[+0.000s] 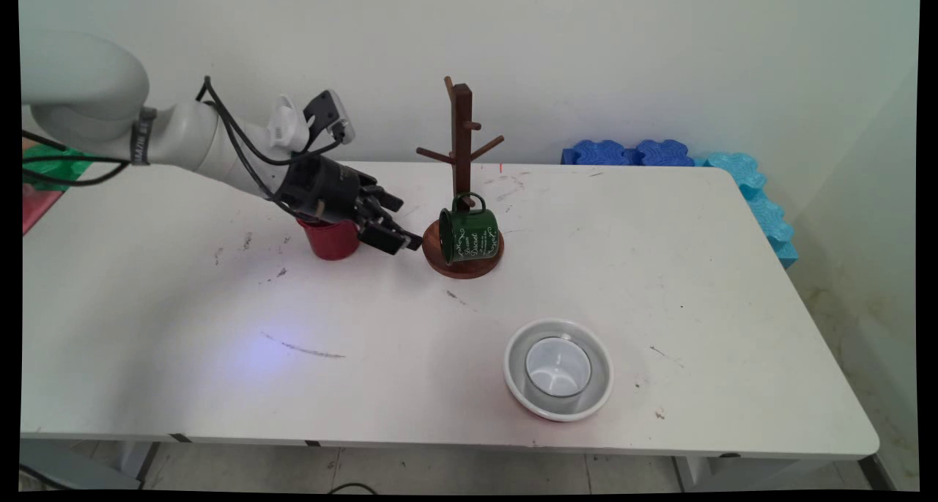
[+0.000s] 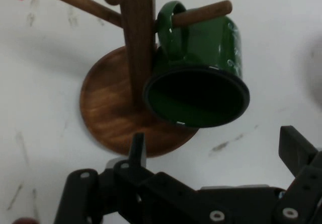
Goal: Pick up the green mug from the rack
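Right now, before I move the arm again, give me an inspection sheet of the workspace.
Surface: white table, scuffed and marked.
Things: green mug hangs by its handle on a peg of the wooden mug tree; red cup stands behind the gripper.
Clutter: clear glass in a white bowl near the front edge.
Gripper: gripper empty, jaws open, beside the mug tree's base, touching nothing.
Cables: black cables loop along the arm.
Surroundings: blue foam pieces along the far right edge; wall behind.
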`<state>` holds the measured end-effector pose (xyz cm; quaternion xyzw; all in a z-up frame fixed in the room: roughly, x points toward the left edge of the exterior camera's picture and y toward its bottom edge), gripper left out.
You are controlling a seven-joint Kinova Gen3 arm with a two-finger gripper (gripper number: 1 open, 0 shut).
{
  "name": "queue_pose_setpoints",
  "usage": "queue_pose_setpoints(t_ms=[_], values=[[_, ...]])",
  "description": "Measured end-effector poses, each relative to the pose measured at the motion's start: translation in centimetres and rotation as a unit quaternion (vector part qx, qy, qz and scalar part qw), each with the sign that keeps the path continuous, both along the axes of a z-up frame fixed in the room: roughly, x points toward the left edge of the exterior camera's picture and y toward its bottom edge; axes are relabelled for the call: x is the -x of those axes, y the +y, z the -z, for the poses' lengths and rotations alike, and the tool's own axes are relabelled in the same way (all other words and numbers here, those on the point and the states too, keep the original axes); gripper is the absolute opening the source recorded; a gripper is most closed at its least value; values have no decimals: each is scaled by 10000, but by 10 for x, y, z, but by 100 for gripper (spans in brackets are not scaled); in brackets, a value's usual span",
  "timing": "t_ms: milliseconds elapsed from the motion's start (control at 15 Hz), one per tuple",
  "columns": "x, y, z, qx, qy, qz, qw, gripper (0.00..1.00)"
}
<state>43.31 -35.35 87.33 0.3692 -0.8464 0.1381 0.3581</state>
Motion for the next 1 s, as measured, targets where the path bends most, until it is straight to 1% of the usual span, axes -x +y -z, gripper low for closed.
queue_pose_setpoints(t_ms=[400,667,1000], values=[[7,2,16,-105,492,-257,9984,100],[14,3,27,-217,800,-468,9955,100],[22,2,38,-341,1098,-663,9911,100]])
